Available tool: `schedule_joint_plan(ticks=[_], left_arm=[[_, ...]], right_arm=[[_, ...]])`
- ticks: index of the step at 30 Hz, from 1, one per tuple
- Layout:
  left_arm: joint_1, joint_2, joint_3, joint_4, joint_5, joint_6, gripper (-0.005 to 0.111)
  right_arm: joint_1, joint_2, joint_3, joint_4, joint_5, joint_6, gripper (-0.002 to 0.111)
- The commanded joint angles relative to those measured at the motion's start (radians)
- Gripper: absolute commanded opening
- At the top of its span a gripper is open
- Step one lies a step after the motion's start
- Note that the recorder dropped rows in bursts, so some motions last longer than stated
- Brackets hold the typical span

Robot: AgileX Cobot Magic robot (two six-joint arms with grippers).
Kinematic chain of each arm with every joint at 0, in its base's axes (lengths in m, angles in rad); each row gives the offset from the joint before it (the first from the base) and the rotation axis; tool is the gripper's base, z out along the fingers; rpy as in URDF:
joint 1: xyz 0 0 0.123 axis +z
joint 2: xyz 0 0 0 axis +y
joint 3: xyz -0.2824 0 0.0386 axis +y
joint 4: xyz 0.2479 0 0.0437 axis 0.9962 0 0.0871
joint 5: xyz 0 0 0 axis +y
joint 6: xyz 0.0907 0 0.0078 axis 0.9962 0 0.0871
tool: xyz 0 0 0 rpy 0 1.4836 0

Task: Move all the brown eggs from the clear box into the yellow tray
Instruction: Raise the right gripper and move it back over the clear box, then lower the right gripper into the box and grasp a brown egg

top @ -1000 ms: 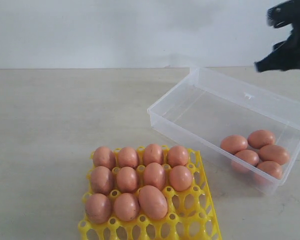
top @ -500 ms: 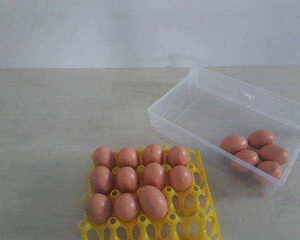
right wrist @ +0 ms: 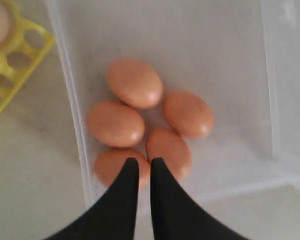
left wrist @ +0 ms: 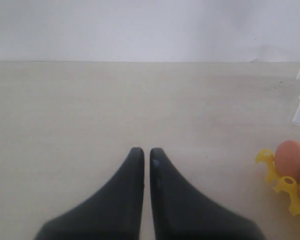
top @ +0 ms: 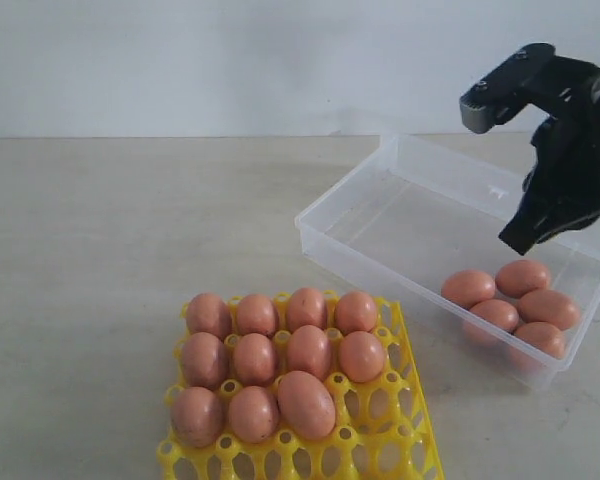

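Several brown eggs (top: pixel 308 352) fill cups of the yellow tray (top: pixel 395 440) at the front. Several more brown eggs (top: pixel 510 300) lie clustered at the right end of the clear box (top: pixel 380 205); the right wrist view shows the same cluster of eggs (right wrist: pixel 135 82) inside the box (right wrist: pixel 230 45). My right gripper (top: pixel 515 240) hangs above that cluster with its black jaws shut and empty, its tips (right wrist: pixel 141 161) over the nearest eggs. My left gripper (left wrist: pixel 143 151) is shut and empty over bare table, out of the exterior view.
The tray's front-right cups (top: pixel 370 408) stand open. A tray corner with an egg (left wrist: pixel 292 159) shows at the side of the left wrist view. A white wall rises behind the beige table (top: pixel 110 230).
The right arm, at the top right a second ago and gone from view half a second ago, has come back down over the eggs in the box. The eggs have not moved.
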State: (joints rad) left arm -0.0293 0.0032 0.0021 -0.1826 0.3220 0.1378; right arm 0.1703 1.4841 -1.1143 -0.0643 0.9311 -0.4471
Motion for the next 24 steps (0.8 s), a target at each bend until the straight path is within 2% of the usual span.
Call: schedule_joint_plan(ticks=[1,4,5,6,11,15,19,21,24], left_arm=[[-0.004,-0.003,-0.002,-0.008,-0.011,-0.007,0.004],[-0.004,-0.003,-0.002,-0.008,-0.011,-0.007,0.004],[-0.004,-0.003,-0.002,-0.008,-0.011,-0.007,0.004],[-0.004,-0.003,-0.002,-0.008,-0.011,-0.007,0.004],[-0.004,-0.003,-0.002,-0.008,-0.011,-0.007,0.004],[-0.004,-0.003,-0.002,-0.008,-0.011,-0.007,0.004],[-0.004,-0.003,-0.002,-0.008,-0.011,-0.007,0.004],[-0.004,-0.003,-0.002,-0.008,-0.011,-0.007,0.004],[-0.004,-0.003,-0.002,-0.008,-0.011,-0.007,0.004]], right_arm=[[0.001,0.033,-0.006,-0.048,-0.171,-0.194,0.026],[0.001,0.092,-0.006,-0.106,-0.178,-0.205,0.064],[0.001,0.108,-0.006,-0.111,-0.195,-0.226,0.072],[0.001,0.127,-0.006,-0.109,-0.221,-0.252,0.076],[0.001,0.166,-0.006,-0.086,-0.401,-0.245,0.077],[0.001,0.159,-0.004,0.059,-0.488,-0.145,0.076],[0.001,0.156,-0.004,0.093,-0.391,-0.109,0.076],[0.001,0.165,-0.004,0.082,-0.328,-0.126,0.073],[0.001,0.189,-0.004,0.071,-0.263,-0.223,0.057]])
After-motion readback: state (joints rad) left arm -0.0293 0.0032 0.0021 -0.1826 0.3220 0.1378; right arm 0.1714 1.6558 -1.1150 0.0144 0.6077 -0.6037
